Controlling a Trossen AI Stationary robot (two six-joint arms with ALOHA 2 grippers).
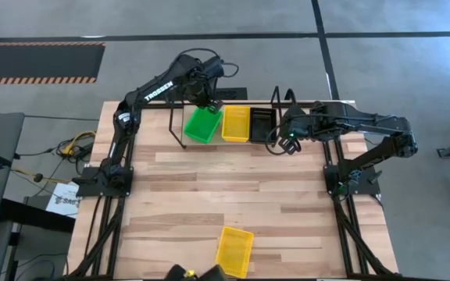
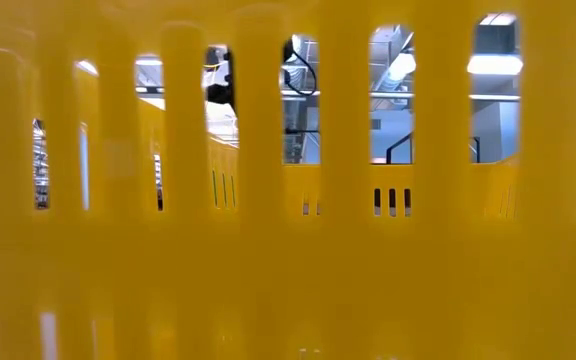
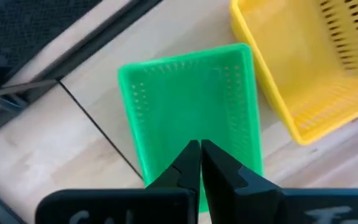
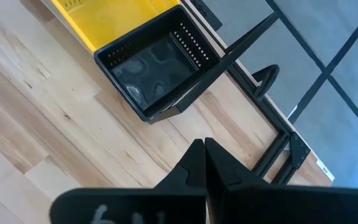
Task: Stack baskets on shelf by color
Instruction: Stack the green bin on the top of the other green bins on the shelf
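Left tool (image 3: pixel 200 163) shut, empty, above green basket, basket tilted at shelf's (image 1: pixel 274 101) left end beside yellow basket (image 1: pixel 236 123). Right tool (image 4: pixel 205 163) pinched together, empty, near black basket (image 4: pixel 154 65). Spare yellow (image 1: pixel 233 251) lies at tabletop's near edge.

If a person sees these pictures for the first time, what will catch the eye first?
Three baskets sit in a row at the table's far edge: the green basket, tilted, with the shut left gripper above it, then a yellow basket and a black basket. Another yellow basket lies alone at the near edge.

Wooden table (image 1: pixel 209 195) carries the wire shelf (image 1: pixel 280 117) and a yellow basket (image 1: pixel 233 251).
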